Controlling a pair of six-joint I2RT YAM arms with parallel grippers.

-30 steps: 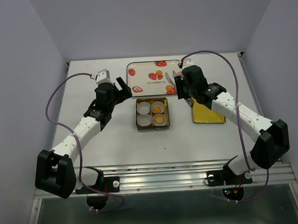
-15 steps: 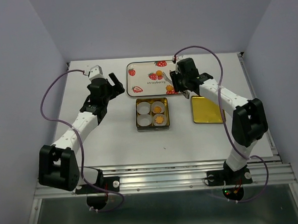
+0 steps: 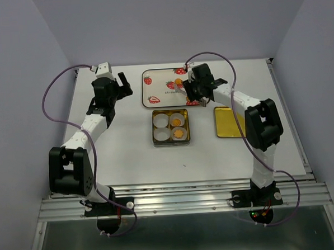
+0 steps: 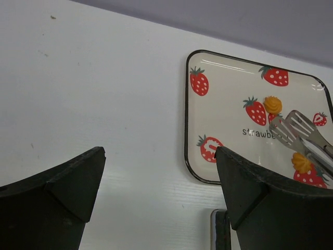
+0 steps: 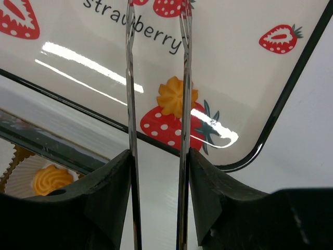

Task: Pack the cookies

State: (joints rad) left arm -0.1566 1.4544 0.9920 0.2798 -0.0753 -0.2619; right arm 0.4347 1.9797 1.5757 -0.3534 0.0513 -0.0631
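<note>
Two cookies lie on the strawberry tray: one cookie near its back, another cookie on a printed strawberry at the tray's near right corner. Two more cookies sit in paper cups in the right half of the gold tin. My right gripper is shut on metal tongs. The tong arms stand apart above the tray, with the near cookie between them lower down. My left gripper is open and empty over the bare table left of the tray.
The tin's gold lid lies flat to the right of the tin. Two empty white paper cups fill the tin's left half. The tin's corner shows by my left gripper's right finger. Grey walls close in the table.
My right gripper has moved left from the lid's back edge to above the tray, tongs still in it. My left arm has swung back and left, away from the tin.
</note>
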